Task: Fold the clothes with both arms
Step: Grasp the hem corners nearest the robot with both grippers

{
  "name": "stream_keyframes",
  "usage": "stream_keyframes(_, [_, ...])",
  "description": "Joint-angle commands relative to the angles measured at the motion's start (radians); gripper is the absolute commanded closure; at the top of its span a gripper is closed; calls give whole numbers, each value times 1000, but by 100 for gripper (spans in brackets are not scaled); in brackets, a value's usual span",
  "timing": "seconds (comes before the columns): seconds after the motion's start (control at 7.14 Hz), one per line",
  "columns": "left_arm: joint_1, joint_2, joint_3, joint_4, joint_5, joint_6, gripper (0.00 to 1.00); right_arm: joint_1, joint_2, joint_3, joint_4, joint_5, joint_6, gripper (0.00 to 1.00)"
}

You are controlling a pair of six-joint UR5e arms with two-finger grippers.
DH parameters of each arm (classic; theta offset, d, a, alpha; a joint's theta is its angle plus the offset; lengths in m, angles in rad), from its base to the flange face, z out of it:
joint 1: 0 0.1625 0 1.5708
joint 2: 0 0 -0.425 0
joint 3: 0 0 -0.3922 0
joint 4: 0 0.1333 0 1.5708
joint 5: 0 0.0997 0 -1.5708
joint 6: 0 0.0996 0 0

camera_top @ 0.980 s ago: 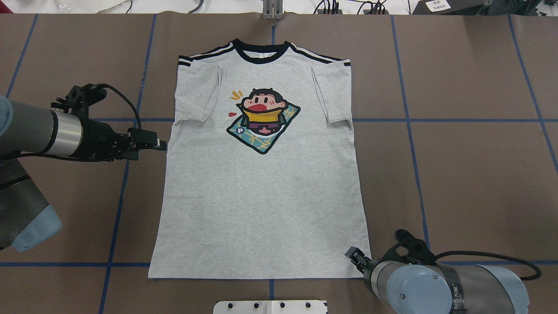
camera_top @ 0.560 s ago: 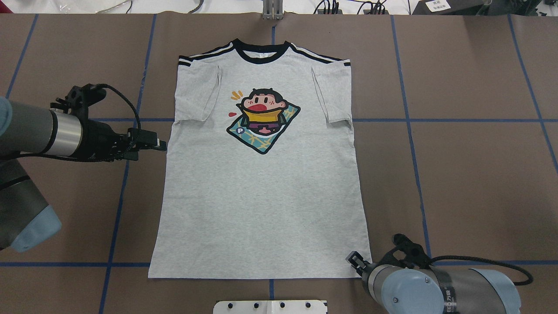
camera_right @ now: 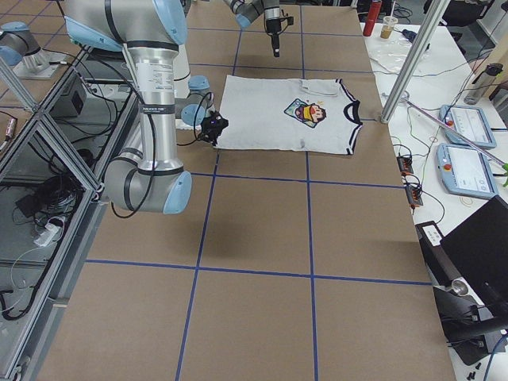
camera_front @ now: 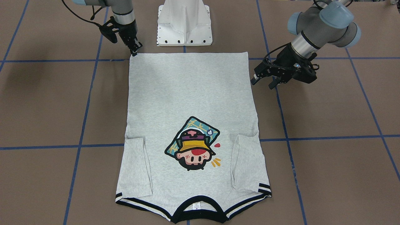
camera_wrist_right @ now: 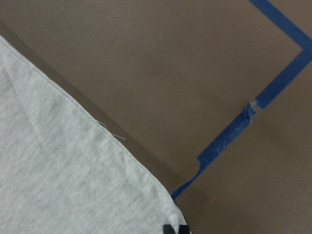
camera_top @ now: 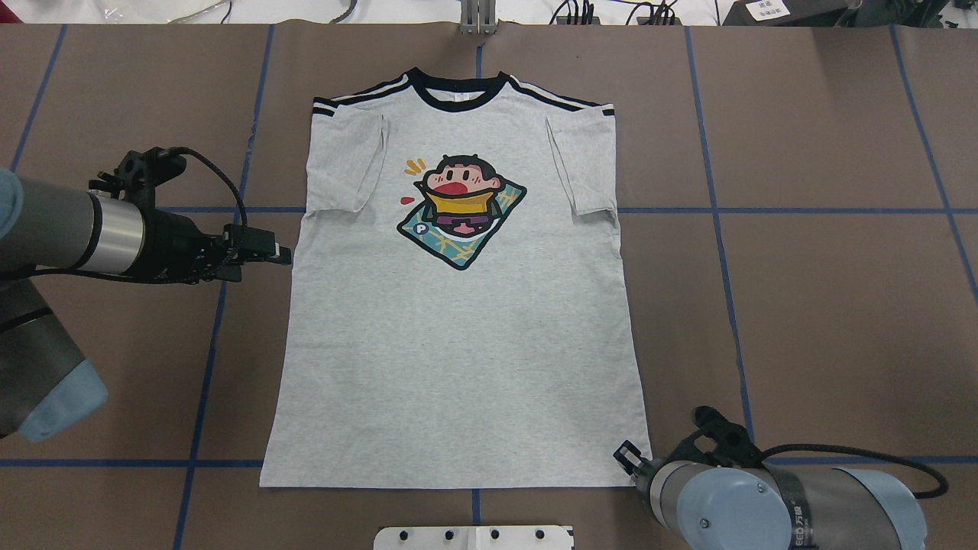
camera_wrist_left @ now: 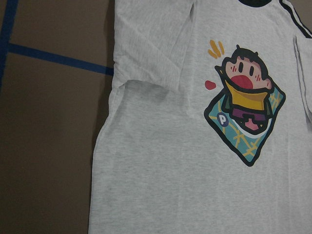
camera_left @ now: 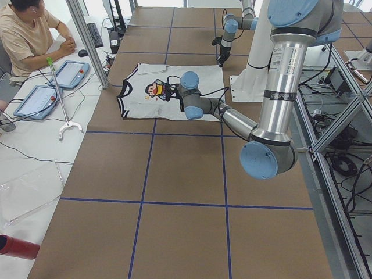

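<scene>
A: Where was the light heather-grey short-sleeved T-shirt [camera_top: 458,344] w/ black collar & cartoon print?

B: Flat, print up, mid brown paper-covered table [camera_top: 802,305]. Both sleeves were already turned in. Looked like pre-grasp for the next fold.

A: Grippers?

B: Black left gripper [camera_front: 263,81] had its fingers spread, just beside the shirt's side edge below the sleeve, holding nothing. Black right gripper [camera_top: 625,455] sat at the hem corner [camera_top: 640,477]. Couldn't tell if its tips were parted or pinching cloth.

A: Next move?

B: Prob. each needs a firm pinch on edge fabric, both layers, then a lift together.

A: Vs 1 s ago?

B: Right gripper had come down slightly. Left one & shirt were unchanged.
</scene>
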Motion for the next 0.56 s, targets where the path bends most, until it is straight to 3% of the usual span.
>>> stream_keyframes(0.0, [93,0,-3,1,35,-190,0,1,1,15,-2,2,0,100])
stream_keyframes(0.14, [263,41,-55,3,230,-324,1,1,0,20,0,-10,0,100])
stream_keyframes(0.28, [371,122,-143,34,337,-346,1,1,0,21,0,-16,0,100])
stream_keyframes(0.42, [411,185,-217,114,354,-350,1,1,0,21,-2,-14,0,100])
